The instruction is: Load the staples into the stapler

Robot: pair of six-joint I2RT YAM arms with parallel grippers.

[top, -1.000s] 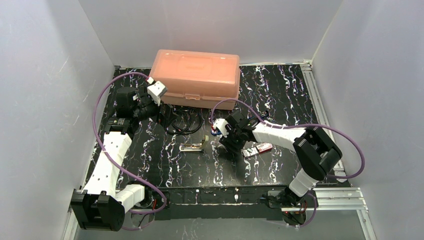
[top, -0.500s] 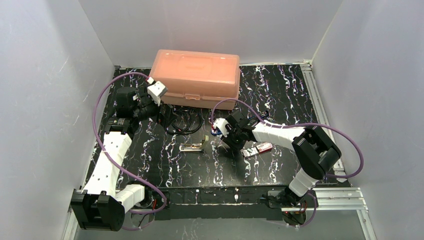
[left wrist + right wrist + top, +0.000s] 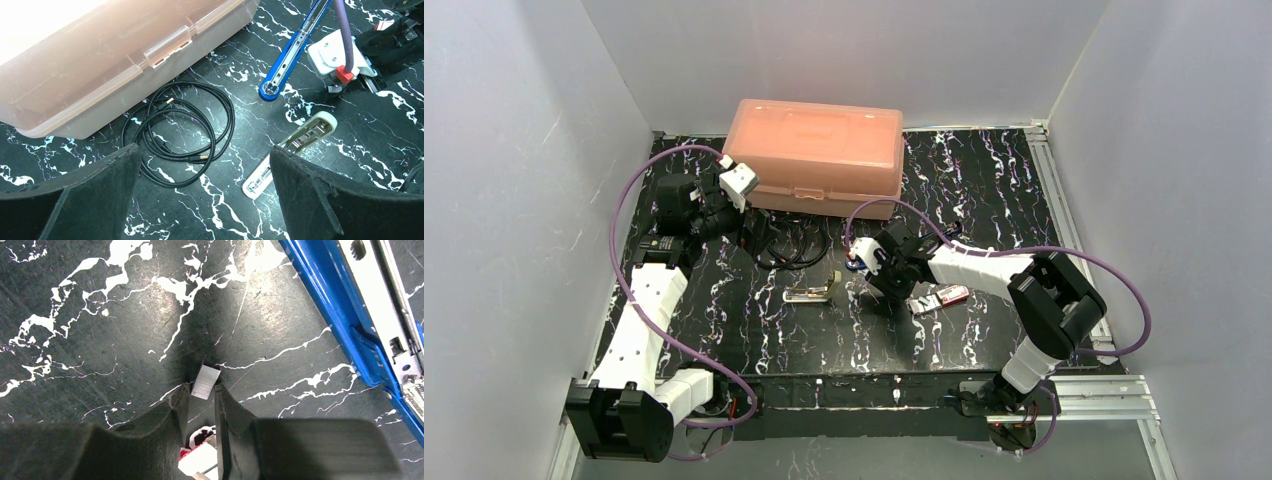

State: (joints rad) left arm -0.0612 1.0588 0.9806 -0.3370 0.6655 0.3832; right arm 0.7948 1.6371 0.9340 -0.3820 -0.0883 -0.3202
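Observation:
My right gripper (image 3: 202, 388) is closing on a short silvery strip of staples (image 3: 206, 381), its tip low over the black table. The pink-red staple box with its white tray (image 3: 944, 296) lies just right of that gripper (image 3: 882, 296) and shows behind the fingers (image 3: 200, 460). A blue stapler (image 3: 360, 315) lies opened out just beside the gripper. A white stapler (image 3: 809, 291) lies opened flat to its left and shows in the left wrist view (image 3: 290, 152). My left gripper (image 3: 202, 150) is open and empty, hovering near the orange box (image 3: 819, 155).
A coiled black cable (image 3: 180, 130) lies in front of the closed translucent orange box (image 3: 100, 60). The blue stapler (image 3: 290, 55) and the right wrist show beyond the white stapler. Grey walls enclose the table; metal rails (image 3: 1064, 210) run along its right and near edges.
Almost nothing differs. The right arm has stayed in place with its fingers closing on the staple strip. The left arm has not moved.

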